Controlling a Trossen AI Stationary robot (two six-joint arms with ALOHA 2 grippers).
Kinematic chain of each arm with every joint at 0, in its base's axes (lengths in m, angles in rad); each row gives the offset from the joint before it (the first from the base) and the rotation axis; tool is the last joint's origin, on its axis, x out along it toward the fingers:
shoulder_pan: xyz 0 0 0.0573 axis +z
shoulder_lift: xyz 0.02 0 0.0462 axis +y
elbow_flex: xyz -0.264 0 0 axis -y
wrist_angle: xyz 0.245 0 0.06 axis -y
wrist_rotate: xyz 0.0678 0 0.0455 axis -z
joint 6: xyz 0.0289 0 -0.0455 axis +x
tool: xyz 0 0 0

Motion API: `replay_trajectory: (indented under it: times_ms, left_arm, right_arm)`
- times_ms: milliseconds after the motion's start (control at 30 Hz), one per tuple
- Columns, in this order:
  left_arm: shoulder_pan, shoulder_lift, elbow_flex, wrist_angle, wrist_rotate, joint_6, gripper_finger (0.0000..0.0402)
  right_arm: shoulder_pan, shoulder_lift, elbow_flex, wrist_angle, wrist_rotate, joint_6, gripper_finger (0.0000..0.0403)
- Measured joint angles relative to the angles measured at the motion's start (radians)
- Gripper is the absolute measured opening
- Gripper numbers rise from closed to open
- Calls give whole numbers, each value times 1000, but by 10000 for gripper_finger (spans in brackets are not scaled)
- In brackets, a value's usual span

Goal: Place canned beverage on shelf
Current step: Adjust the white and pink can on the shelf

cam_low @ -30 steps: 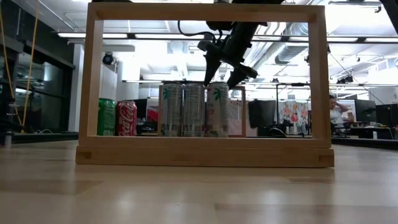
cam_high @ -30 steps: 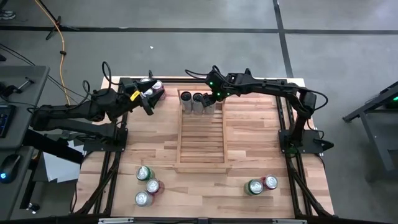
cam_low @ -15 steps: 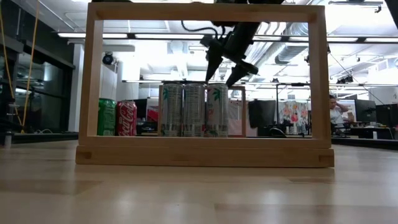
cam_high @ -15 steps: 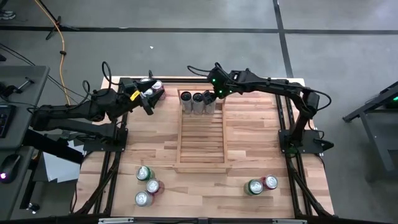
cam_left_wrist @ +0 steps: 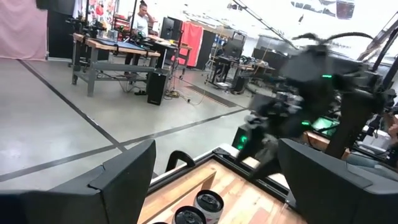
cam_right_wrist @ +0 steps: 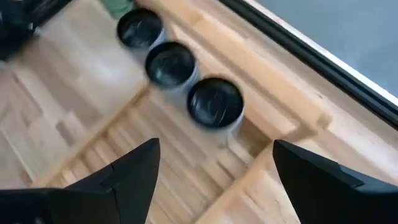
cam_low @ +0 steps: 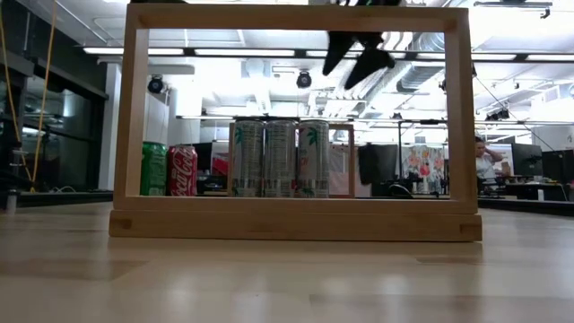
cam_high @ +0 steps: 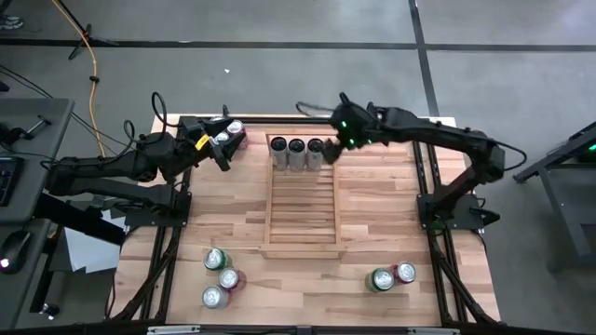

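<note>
The light-wood slatted shelf (cam_high: 300, 209) lies flat on the table's middle. Three tall silver cans (cam_high: 297, 149) stand upright in a row at its far end, seen through the shelf's end frame (cam_low: 131, 117) in the low view as cans (cam_low: 280, 159). My right gripper (cam_high: 332, 149) hangs open above the row and just right of the rightmost can (cam_right_wrist: 214, 102), with nothing between its fingers; in the low view that gripper (cam_low: 357, 61) is well above the can tops. My left gripper (cam_high: 222, 149) waits open and level at the far left, holding nothing.
A green can (cam_low: 153, 168) and a red can (cam_low: 183, 170) stand at the far left beside my left gripper. Three cans (cam_high: 219, 279) stand near the front left, two cans (cam_high: 391, 276) near the front right. Bare slats (cam_high: 300, 223) fill the shelf's near part.
My right gripper, which stood open around the top of the rightmost can, has risen clear of it and drawn toward the table's right edge, staying open. The three cans stay upright in their row.
</note>
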Motion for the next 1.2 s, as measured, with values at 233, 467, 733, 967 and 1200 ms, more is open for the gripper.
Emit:
replay_trajectory:
  times_ms: [233,467,733,967,1200]
  left_arm:
    - [0,0,0,0,-7,0,329]
    - [0,0,0,0,-26,-8,329]
    - [0,0,0,1,-23,-10,329]
    - [0,0,0,0,-22,-10,329]
    - [0,0,0,0,-22,-10,329]
  right_arm:
    - [162,-140,-378,243,37,212,197]
    - [245,-106,-747,1166,-32,557,16]
    - [215,129,-651,1248,-4,663,4]
    - [168,276,-520,1224,53,699,1]
    - [140,313,-471,1163,118,700,0]
